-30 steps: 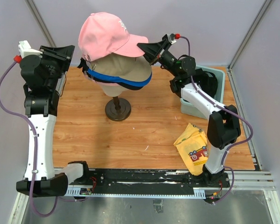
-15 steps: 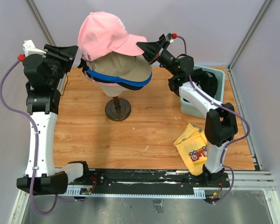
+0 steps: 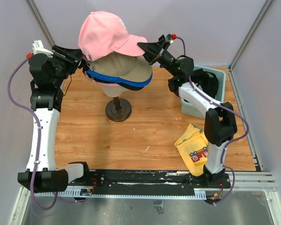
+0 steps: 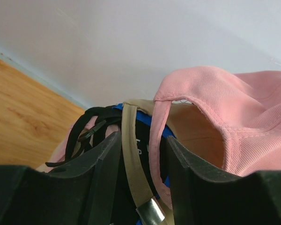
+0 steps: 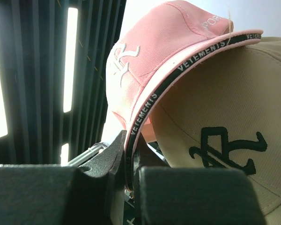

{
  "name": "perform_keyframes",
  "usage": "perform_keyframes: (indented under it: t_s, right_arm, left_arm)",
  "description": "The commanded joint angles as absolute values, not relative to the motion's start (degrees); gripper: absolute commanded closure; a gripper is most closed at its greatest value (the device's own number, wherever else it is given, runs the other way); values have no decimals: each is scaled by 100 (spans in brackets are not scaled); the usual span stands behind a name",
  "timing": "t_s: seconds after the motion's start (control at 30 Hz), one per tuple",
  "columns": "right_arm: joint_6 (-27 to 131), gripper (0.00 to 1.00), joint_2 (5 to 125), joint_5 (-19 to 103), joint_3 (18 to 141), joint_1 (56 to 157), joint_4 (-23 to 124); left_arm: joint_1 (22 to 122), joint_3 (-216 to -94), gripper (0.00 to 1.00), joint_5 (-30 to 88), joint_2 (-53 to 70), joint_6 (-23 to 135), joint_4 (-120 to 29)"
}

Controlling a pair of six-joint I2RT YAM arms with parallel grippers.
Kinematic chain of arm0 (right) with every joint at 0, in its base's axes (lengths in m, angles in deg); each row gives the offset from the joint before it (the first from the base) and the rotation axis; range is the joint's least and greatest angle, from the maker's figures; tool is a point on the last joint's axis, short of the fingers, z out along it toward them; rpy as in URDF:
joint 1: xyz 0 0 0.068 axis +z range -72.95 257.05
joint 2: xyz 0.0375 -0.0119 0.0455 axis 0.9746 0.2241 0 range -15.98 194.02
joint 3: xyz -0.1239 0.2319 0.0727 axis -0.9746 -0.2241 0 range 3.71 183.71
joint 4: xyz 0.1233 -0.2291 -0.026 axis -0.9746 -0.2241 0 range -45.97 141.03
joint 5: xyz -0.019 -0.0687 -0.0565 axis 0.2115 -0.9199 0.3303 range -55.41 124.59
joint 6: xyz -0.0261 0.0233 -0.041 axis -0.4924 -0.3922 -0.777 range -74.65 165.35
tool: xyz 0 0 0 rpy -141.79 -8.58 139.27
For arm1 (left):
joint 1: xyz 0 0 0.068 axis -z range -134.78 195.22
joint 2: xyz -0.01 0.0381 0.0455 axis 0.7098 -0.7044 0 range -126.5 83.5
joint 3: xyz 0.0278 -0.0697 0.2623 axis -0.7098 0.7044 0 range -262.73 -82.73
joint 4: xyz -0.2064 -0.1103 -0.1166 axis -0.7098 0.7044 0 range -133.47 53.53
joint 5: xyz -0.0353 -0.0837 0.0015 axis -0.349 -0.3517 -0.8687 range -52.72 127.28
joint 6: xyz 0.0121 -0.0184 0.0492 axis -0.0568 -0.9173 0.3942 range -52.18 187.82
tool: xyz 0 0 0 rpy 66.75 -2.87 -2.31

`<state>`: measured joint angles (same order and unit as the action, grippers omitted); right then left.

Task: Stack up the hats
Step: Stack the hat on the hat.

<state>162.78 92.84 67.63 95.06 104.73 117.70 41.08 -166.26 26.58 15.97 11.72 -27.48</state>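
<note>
A pink hat [image 3: 105,33] tops a stack over a tan hat [image 3: 126,68], a blue hat [image 3: 107,77] and a black one [image 3: 141,86] on the mannequin head. My right gripper [image 3: 150,49] is shut on the pink hat's brim [image 5: 178,70], whose black lettered edge runs down between the jaws of the right gripper [image 5: 130,161]; the tan hat [image 5: 234,108] is just behind. My left gripper [image 3: 79,58] is open at the back of the stack. In the left wrist view the tan strap [image 4: 131,154] and the pink hat's strap [image 4: 157,140] pass between the apart fingers [image 4: 105,164].
The cream mannequin head [image 3: 113,89] stands on a dark round stand [image 3: 118,110] on the wooden table. A grey-green bin [image 3: 218,77] sits at the right behind the right arm. A yellow cloth with red print [image 3: 194,145] lies front right. Walls close in behind.
My left gripper has swung right up to the back of the hat stack and its jaws have opened wider. The right gripper keeps its hold on the pink brim.
</note>
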Motion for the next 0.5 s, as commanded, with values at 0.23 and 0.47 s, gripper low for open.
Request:
perform_keyframes:
  t_s: [0.23, 0.47]
  right_arm:
    - [16521, 99, 9455, 6808, 9797, 10593, 12336]
    - [16571, 99, 9527, 6800, 9824, 10639, 12360]
  left_arm:
    - [4041, -16494, 51, 2097, 1583, 1121, -3448]
    - [4039, -16498, 55, 1906, 1490, 1122, -3558]
